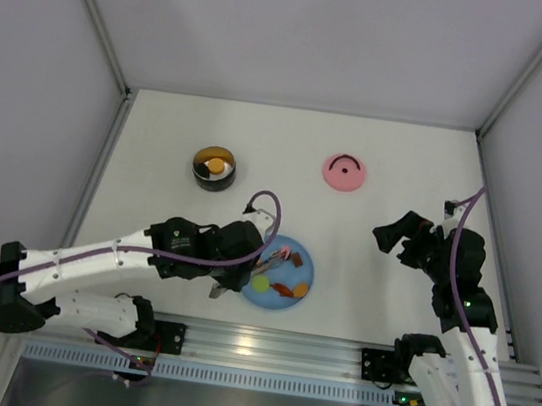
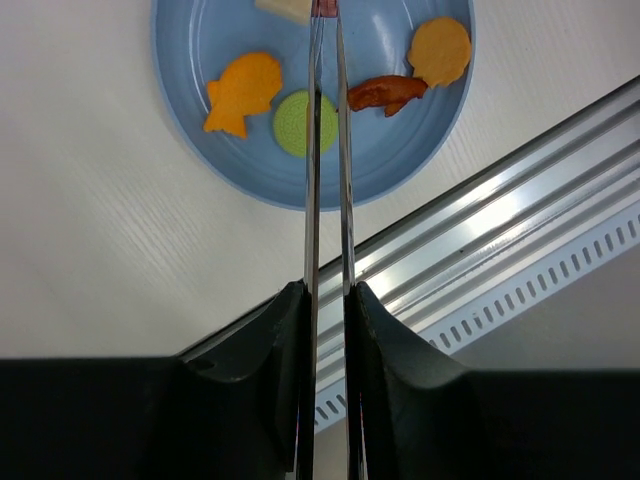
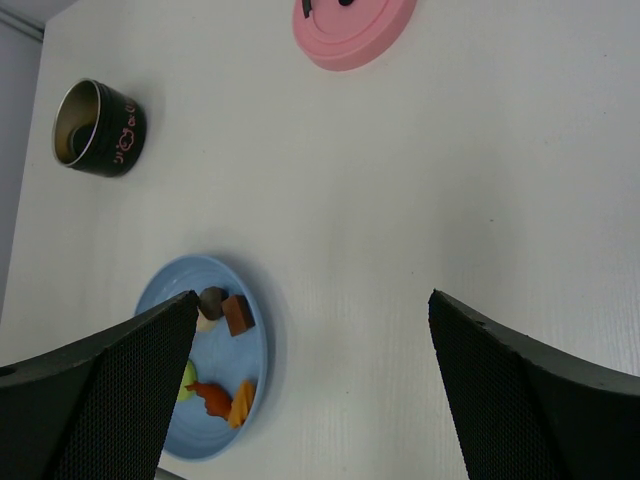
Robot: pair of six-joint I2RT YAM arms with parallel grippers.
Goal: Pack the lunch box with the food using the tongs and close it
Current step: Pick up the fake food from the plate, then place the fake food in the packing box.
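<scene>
Tongs (image 2: 312, 180): are reaching over the blue plate (image 2: 240, 168); any catch at the tips is out of frame.
Left gripper (image 2: 326, 292): is clamping them, jaws narrowed onto both arms, squeezing these nearly together for a pinch.
Food (image 2: 243, 92): is waiting on the plate.
Lunch box (image 3: 118, 132): is standing open at the plate's 10 o'clock, ready for filling.
Lid (image 1: 344, 172): is lying aside at 1 o'clock.
Right gripper (image 3: 312, 305): is hovering at 3 o'clock, jaws wide, empty.
</scene>
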